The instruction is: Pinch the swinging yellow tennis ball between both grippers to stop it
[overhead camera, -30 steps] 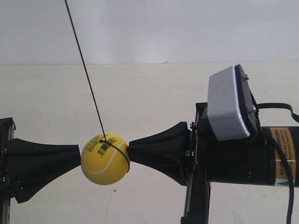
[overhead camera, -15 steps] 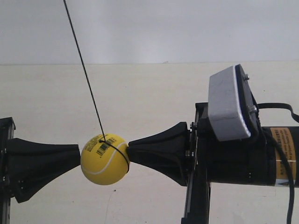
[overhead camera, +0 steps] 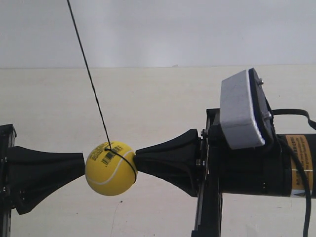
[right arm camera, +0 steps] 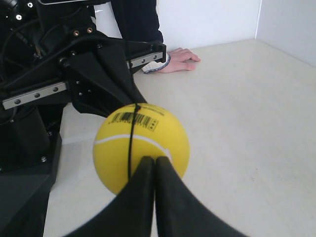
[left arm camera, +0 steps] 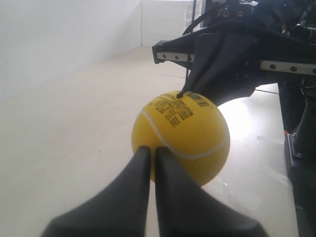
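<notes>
Pinch on yellow tennis ball [overhead camera: 111, 169], lower left of centre.
My left tool [left arm camera: 152, 150] and right tool [right arm camera: 151, 160], each closed on nothing, press its opposite sides; even, directly opposed pressure is advised.

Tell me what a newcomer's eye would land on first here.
A bright yellow ball on a thin black string hangs low in the exterior view. The left gripper and right gripper, both shut to points, press it from opposite sides. In the right wrist view, a person's hand rests on the table beyond the ball.
</notes>
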